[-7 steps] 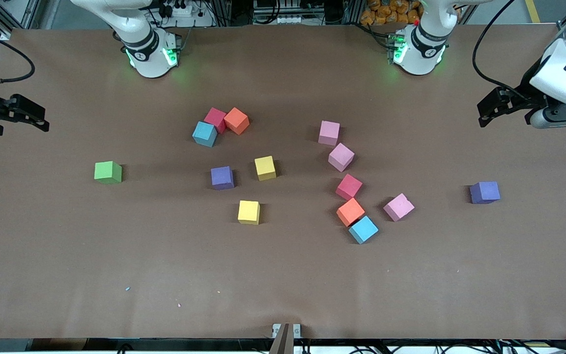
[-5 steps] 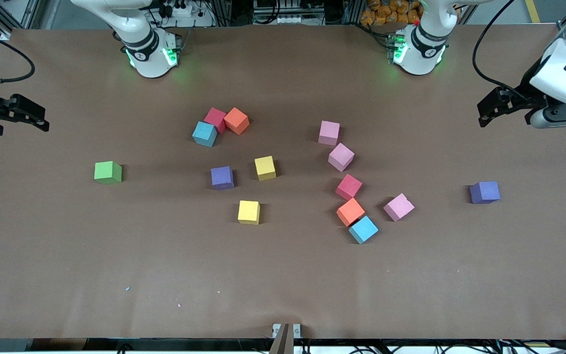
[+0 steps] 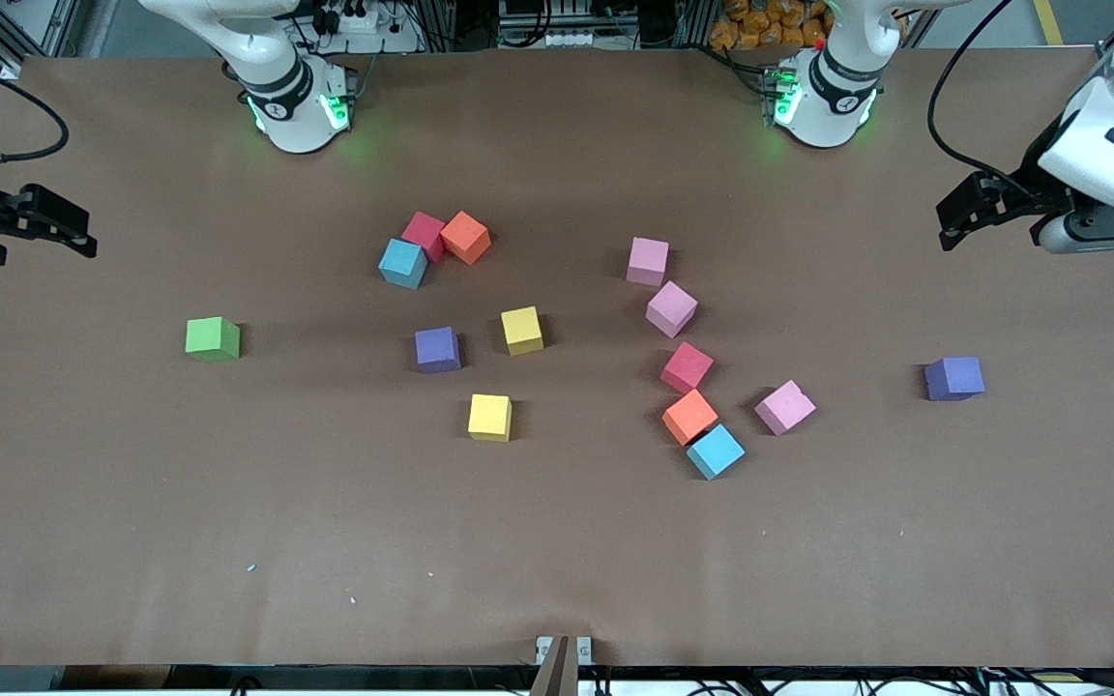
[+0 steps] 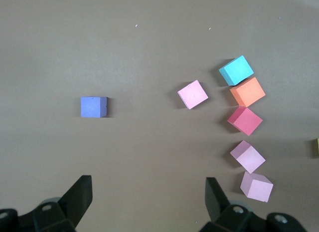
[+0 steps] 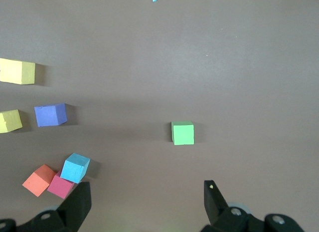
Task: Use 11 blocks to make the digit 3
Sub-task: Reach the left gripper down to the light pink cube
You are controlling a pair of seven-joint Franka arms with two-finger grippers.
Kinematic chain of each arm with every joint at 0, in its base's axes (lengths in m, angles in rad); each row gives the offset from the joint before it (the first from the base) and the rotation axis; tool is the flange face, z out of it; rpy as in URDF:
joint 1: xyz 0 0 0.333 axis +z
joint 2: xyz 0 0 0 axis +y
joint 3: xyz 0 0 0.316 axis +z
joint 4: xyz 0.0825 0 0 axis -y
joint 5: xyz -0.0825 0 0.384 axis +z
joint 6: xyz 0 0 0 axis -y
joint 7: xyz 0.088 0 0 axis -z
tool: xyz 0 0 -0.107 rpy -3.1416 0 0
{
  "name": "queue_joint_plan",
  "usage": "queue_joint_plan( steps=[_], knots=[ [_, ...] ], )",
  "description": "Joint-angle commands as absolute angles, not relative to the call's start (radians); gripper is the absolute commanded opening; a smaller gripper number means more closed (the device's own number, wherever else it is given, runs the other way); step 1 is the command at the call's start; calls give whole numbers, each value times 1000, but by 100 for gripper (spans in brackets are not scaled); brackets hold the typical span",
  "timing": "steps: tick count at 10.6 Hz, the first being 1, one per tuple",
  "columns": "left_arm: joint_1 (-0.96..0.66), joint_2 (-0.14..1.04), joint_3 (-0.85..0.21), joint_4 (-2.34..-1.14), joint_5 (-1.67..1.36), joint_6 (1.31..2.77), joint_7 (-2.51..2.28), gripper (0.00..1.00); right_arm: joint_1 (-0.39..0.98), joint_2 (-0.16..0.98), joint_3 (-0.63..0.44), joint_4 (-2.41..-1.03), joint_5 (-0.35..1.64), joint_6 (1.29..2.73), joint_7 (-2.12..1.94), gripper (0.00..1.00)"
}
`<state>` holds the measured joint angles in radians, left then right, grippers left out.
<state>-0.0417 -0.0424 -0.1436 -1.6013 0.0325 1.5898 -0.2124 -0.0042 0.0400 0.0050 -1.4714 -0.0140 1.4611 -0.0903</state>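
Note:
The blocks lie scattered on the table, and no digit 3 shows. Red (image 3: pixel 424 233), orange (image 3: pixel 466 237) and blue (image 3: pixel 403 263) blocks touch in a cluster nearest the bases. Purple (image 3: pixel 437 349) and two yellow blocks (image 3: pixel 522 330) (image 3: pixel 489 417) lie mid-table. Two pink blocks (image 3: pixel 648 261) (image 3: pixel 671 308), a red (image 3: pixel 687 367), an orange (image 3: pixel 689 417), a blue (image 3: pixel 715 451) and a third pink block (image 3: pixel 784 407) form a loose column. My left gripper (image 3: pixel 946 224) (image 4: pixel 148 192) hangs open over the left arm's end. My right gripper (image 3: pixel 90 237) (image 5: pixel 147 197) hangs open over the right arm's end.
A green cube (image 3: pixel 212 339) (image 5: pixel 183 132) sits alone toward the right arm's end. A second purple cube (image 3: pixel 953 378) (image 4: pixel 93 107) sits alone toward the left arm's end. Bare brown table (image 3: pixel 557 561) stretches along the edge nearest the front camera.
My left gripper has barely moved. The right arm and all the blocks have stayed where they were.

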Motion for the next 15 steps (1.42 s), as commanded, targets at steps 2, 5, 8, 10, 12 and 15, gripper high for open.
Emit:
queue_joint_plan(
  steps=[2,5,8,10,12,15],
  knots=[
    [-84,-20,-191,-1626,2,1591,-247,100,3,18,2,-1485,-26,1418,18,100],
    [-86,0,-323,-1722,-5,1670,-334,100,3,18,-2,-1483,-26,1417,15,100],
    [-84,0,-451,-1883,-21,1822,-409,100,0,18,-8,-1485,-25,1417,0,100],
    [-86,18,-500,-1983,-34,1952,-456,100,2,18,-29,-1485,-21,1417,-21,100],
    [-92,89,-553,-2002,-51,2011,-512,100,2,18,-29,-1485,-20,1411,-23,100],
    [-170,159,-568,-2071,-38,2138,-609,100,0,14,-29,-1491,-20,1410,-26,100]
  ],
)
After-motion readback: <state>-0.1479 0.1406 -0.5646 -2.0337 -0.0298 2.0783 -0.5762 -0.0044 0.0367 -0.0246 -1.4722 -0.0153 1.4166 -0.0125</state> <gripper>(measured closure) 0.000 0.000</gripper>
